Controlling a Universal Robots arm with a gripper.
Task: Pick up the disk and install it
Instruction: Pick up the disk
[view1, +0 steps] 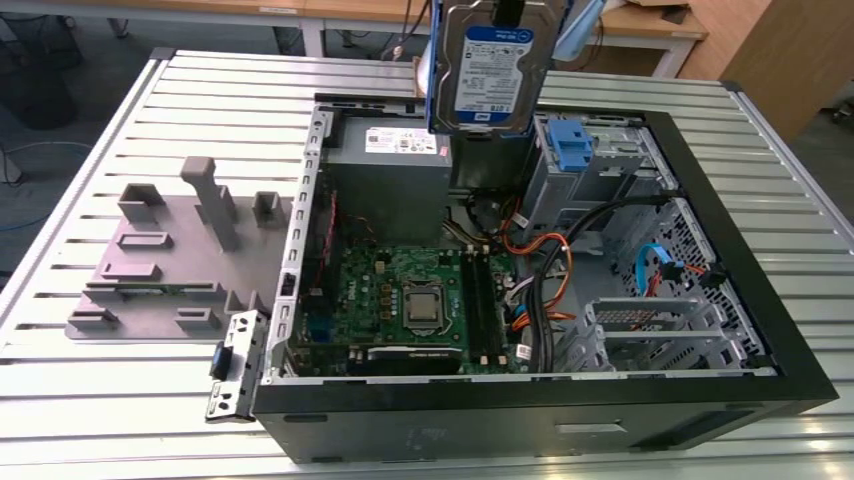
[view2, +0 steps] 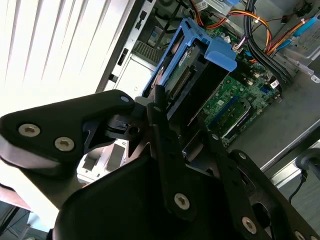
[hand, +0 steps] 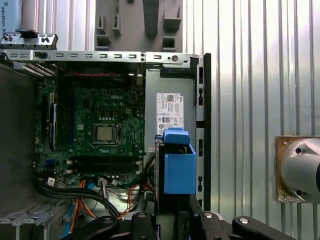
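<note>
The flat silver metal hard disk with a white-and-blue label and 2 blue plastic side rails (view1: 489, 70) hangs upright in the air, label toward the exterior camera. It sits over the far end of the open case, clear of everything below. The black linkage gripper (view1: 507, 8) holds it by its upper end, fingers closed on it. In the second wrist view the disk (view2: 187, 60) sits between the dark fingers (view2: 159, 107).

I judge it dense for its size and fully stiff. The metal faces look smooth enough to slip, and it would take a knock badly. The rails look like thin plastic that could flex, so the firm edges of the metal body are the safer place to grip.

Below it lies the black computer tower case (view1: 747, 330), open on its side. Inside are a grey power-supply box with a white sticker (view1: 387, 150), a bright-blue plastic latch (view1: 571, 145) on the metal drive cage, and a green motherboard (view1: 400, 290). The case rests on a ribbed aluminium table (view1: 174, 100).
</note>
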